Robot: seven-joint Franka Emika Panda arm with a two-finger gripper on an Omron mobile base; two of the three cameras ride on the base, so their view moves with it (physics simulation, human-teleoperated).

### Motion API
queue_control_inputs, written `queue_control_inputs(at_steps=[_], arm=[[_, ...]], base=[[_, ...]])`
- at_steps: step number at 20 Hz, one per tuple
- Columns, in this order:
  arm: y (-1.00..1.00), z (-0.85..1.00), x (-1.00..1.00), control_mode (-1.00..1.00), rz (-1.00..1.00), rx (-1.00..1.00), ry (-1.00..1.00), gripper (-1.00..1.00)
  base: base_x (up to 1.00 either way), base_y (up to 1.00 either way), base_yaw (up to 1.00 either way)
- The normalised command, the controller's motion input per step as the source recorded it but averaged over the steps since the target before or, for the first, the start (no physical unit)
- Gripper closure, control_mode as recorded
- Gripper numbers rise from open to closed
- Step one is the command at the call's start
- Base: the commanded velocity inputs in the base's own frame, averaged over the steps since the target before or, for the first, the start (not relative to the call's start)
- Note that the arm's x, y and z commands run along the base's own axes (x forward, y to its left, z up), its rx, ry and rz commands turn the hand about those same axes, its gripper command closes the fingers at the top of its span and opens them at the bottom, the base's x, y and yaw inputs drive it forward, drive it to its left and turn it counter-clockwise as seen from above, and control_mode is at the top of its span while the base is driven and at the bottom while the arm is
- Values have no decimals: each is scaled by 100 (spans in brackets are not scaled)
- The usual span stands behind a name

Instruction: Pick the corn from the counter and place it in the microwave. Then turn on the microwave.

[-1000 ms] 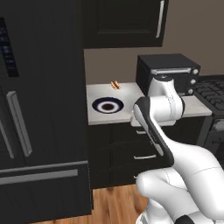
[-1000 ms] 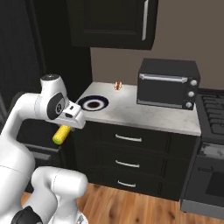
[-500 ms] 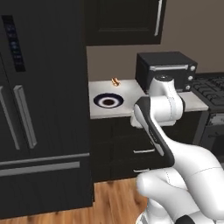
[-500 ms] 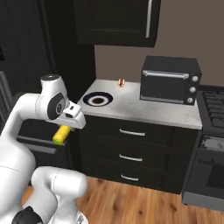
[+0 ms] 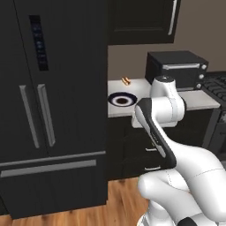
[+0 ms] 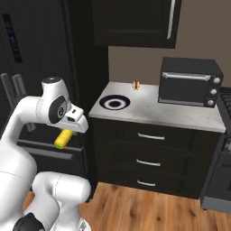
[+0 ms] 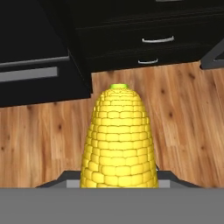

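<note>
Right base view shows the gripper [image 6: 67, 131] clenched on the corn [image 6: 63, 138], held low off the counter's [image 6: 153, 113] left end, so carrying is underway; next comes finding the microwave.

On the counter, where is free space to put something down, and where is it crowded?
The counter is bare in front of the dark boxy appliance and between it and the plate. The left end is crowded: plate, with a small item behind it.
</note>
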Motion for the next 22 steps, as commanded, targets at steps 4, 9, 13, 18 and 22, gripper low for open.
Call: queue_control_inputs(at_steps=[4,9,13,18,22], arm=[[0,0,0,100,0,0,0,100],[0,0,0,100,0,0,0,100],[0,0,0,100,0,0,0,100],[0,0,0,100,0,0,0,100],[0,0,0,100,0,0,0,100]], base=[[-12,62,-8],[-9,65,-7],[-10,66,-6],[-17,67,-2],[-24,65,0]])
